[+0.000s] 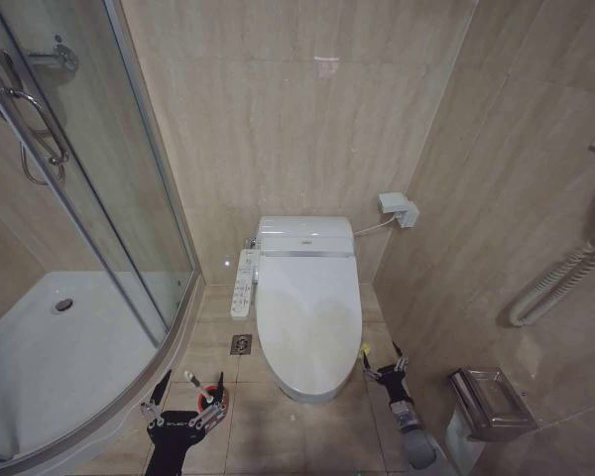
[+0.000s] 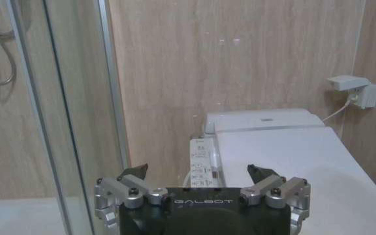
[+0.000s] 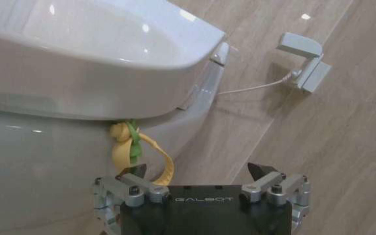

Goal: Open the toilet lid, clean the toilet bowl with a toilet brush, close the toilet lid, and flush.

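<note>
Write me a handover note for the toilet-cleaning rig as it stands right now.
Left tool: open, empty, low by the shower tray, above the red holder with the toilet brush.
Right tool: open, empty, at the toilet's right side, near a yellow loop hanging under the lid's edge.
Toilet lid: shut, so the toilet bowl interior is hidden.
Done: nothing visible.
Left: open lid, scrub, close lid, flush.

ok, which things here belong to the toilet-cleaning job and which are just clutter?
Job:
toilet lid, shut
toilet brush in its red holder, by the left claw
yellow loop under the lid's rim, by the right claw

Clutter:
shower tray
floor drain
wall socket
tissue holder
</note>
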